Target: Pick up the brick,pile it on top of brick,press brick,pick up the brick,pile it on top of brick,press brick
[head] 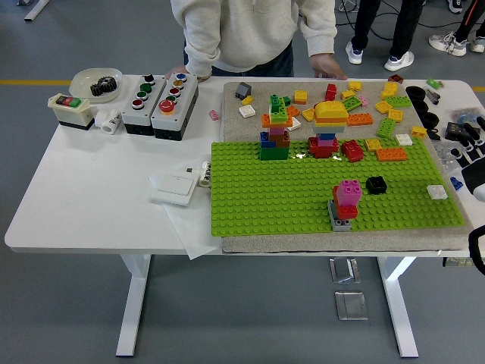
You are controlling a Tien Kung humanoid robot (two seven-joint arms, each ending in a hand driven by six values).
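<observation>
A baseplate [273, 201] lies on a mat [250, 244] on the right half of the counter [91, 197]. Near its front edge stands a short stack of bricks [345, 202], with a single brick [376, 183] just to its right. Two taller stacks [276, 129] [327, 127] stand at the plate's back edge, loose bricks [379, 106] scattered behind them. Left of the mat sit two button boxes [161, 105], a bowl [95, 80] behind a switch box [70, 110] further left, and a flat switch [176, 184] nearer the front.

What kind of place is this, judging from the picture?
Probably a robotics lab or test hall. A white table carries a green baseplate with toy bricks and industrial push-button boxes, a person stands at its far side, and the floor is grey with a yellow line.
</observation>
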